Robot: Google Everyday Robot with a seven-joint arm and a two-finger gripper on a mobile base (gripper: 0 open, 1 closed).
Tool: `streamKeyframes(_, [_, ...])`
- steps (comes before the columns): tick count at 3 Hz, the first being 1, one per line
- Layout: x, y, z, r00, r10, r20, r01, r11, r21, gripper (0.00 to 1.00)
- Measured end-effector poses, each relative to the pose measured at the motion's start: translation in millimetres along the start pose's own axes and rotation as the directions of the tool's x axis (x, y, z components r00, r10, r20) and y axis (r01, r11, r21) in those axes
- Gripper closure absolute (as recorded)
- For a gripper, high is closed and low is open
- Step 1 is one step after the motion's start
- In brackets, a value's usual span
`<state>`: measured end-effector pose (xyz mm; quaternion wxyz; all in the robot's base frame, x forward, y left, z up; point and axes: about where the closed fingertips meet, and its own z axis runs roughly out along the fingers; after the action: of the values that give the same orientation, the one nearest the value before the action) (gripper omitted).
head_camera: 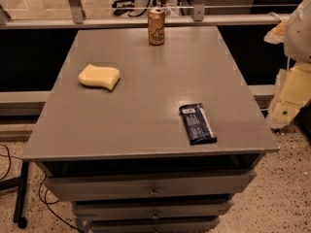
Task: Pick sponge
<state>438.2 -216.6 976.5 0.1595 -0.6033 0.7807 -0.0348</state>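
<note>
Gripper: pale yellow gripper (287,101) hangs off the table's right edge, at 3 o'clock of the tabletop, under a white rounded arm housing (299,28); whether it is wide or narrow I cannot tell; it holds nothing visible.
Sponge: pale yellow soft foam block with wavy sides (99,76), lying flat on the left part of the tabletop, toward 10 o'clock from the table's middle.
Sponge axis: long axis runs about 9 to 3 o'clock, the right end dipping slightly toward the near edge; the wavy edges face far and near.
Sponge texture: matte, thick, plain, with rounded corners.
Sponge to gripper: at about 9 o'clock from the gripper, well apart, most of the tabletop between them.
Can: tan metal drink can (156,26), upright cylinder near the far edge, at 12 o'clock.
Bar: dark blue glossy wrapped bar (198,124), flat, long axis 11 to 5 o'clock, a pale label at its far end, toward 4 o'clock.
Table: grey smooth flat-topped cabinet (146,110) with drawers (153,188) stacked below, on a speckled floor (286,188).
</note>
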Motion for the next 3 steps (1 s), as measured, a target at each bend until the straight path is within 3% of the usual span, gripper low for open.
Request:
streamKeyframes(2, [-14.1,-0.5,10.8,0.999,-0.008,0.038,0.008,1.0,-0.001,0.0])
streamKeyframes(3, [-62.1,-4.0,50.0,0.988,-0.03,0.152,0.037,0.9986,-0.038,0.0])
